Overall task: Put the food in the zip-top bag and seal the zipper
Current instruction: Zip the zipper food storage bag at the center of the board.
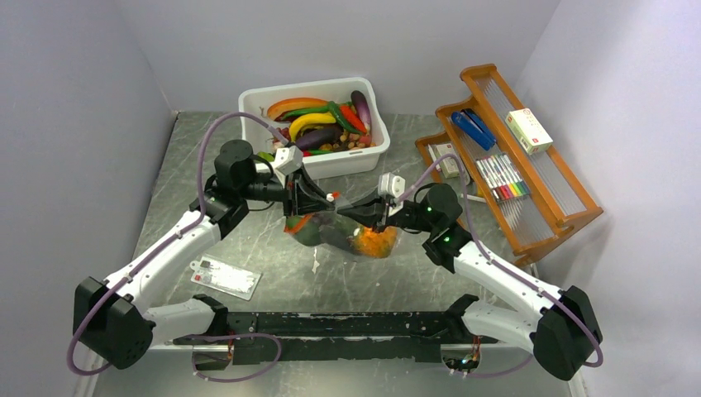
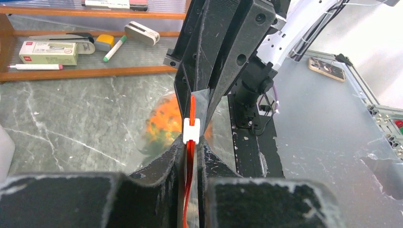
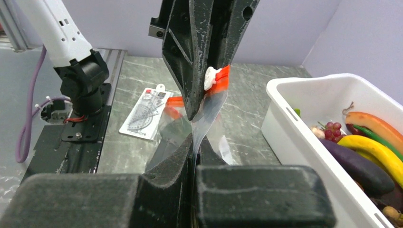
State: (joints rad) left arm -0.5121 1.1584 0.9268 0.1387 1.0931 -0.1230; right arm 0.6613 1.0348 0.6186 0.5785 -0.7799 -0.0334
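Zipper (image 2: 189,168) in left tool (image 2: 190,151), bag (image 3: 210,113) in right tool (image 3: 195,145), card (image 1: 225,277) unreadable

The clear zip-top bag (image 1: 335,237) hangs slack at mid-table, orange-red zipper (image 2: 190,161) on top (white slider (image 2: 190,130) on it), orange pineapple (image 1: 376,241) inside toward the right.

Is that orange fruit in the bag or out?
In: the fruit shows blurred through the bag, behind its clear plastic.

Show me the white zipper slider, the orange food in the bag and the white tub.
white slider (image 2: 190,130), left wrist view, its middle.
orange food (image 2: 163,124), left wrist view, orange body.
white tub (image 3: 290,137), right wrist view, outer wall.
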